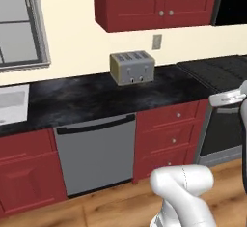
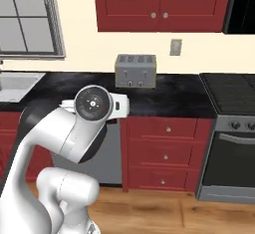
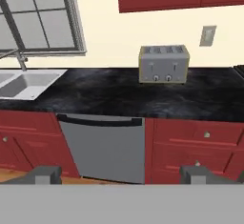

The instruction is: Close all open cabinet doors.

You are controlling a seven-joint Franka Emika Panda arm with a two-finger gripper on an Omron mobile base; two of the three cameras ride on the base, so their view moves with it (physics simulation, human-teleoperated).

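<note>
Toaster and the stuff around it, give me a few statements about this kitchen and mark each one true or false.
1. The toaster stands on the black counter. True.
2. The two wall cabinet doors above it hang wide open. False: both look shut, knobs side by side.
3. The dishwasher sits right of the drawers. False: it is left of them.
4. A wall outlet is above the counter. True.

Matt red cabinet doors (image 2: 162, 1); brushed-metal toaster (image 2: 135, 70); glossy black counter (image 2: 169, 101).
</note>
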